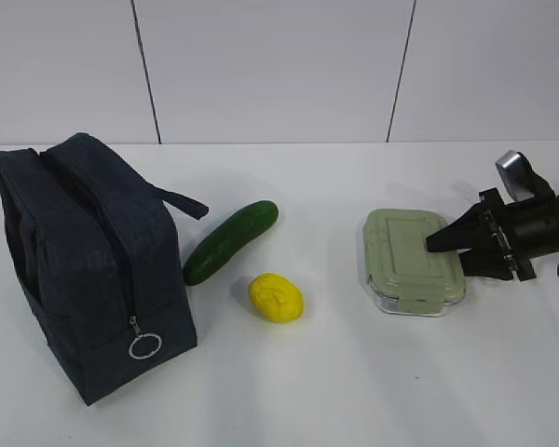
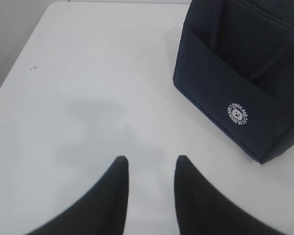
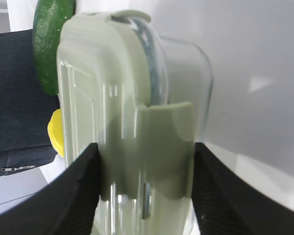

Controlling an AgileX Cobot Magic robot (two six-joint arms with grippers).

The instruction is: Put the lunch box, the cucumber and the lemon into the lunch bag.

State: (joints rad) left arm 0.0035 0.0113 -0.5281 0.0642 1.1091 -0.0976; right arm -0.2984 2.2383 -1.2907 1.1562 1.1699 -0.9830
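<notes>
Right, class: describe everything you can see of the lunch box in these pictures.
The lunch box is a flat, rounded-corner rectangle: a clear, glassy-looking base under a pale green, plastic-looking lid with clip flaps on its sides. The lid is on. It lies flat on the white table, right of the lemon and apart from it. The right pincer straddles its near end, one finger on each side over a clip flap; whether the fingers already press on it is unclear.
</notes>
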